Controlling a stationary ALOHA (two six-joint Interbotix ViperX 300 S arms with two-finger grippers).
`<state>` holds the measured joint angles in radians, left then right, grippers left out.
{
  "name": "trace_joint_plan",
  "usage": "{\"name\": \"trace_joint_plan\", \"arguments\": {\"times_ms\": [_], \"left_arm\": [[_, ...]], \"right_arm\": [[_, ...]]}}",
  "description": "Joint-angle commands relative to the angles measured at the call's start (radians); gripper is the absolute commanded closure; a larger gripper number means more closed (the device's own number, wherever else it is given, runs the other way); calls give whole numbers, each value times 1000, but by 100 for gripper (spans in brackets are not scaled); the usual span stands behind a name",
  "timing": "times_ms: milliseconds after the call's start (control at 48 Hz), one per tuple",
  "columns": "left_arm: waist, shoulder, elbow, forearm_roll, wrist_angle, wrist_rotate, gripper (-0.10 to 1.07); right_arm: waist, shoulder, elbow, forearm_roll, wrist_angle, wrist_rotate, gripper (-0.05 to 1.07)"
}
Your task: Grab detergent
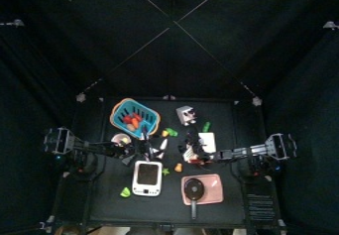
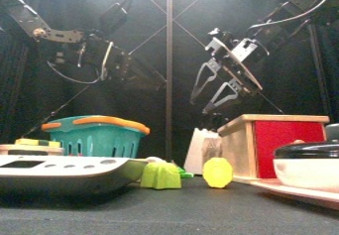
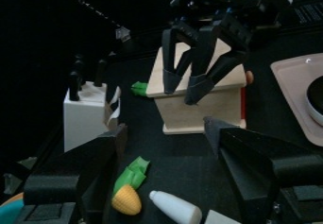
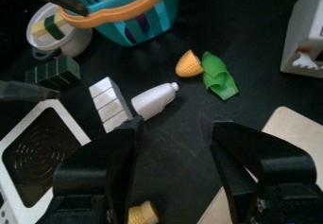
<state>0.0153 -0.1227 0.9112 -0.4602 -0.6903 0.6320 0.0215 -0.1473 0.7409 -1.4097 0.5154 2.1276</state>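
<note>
Right gripper (image 2: 220,92) hanging above the table (image 2: 159,214) right of its middle, jaws spread wide and pointing down, holding nothing, left gripper (image 3: 171,162) raised over the table's left side, jaws apart and empty, both arms reaching in from opposite sides

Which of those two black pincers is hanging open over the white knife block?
The right pincer, jaws spread wide, above the white knife block beside the wooden box; the left pincer hangs over the basket side.

white toy stove cut off at edge; basket (image 4: 120,15) contents hidden.
</note>
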Motion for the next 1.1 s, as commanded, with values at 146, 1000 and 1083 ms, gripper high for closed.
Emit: {"name": "trace_joint_plan", "arguments": {"times_ms": [146,1000,1083], "left_arm": [[-5,-149,71,-55,-25,8,0],[-5,-397,273,-61,-6,8,0],[-5,-439,293,-69,2,8,0]], "right_arm": [[-49,51,-94,137,-38,5,16],[-186,153,-298,621,-169,-20,2],[-181,140,-336,615,-160,-29,2]]}}
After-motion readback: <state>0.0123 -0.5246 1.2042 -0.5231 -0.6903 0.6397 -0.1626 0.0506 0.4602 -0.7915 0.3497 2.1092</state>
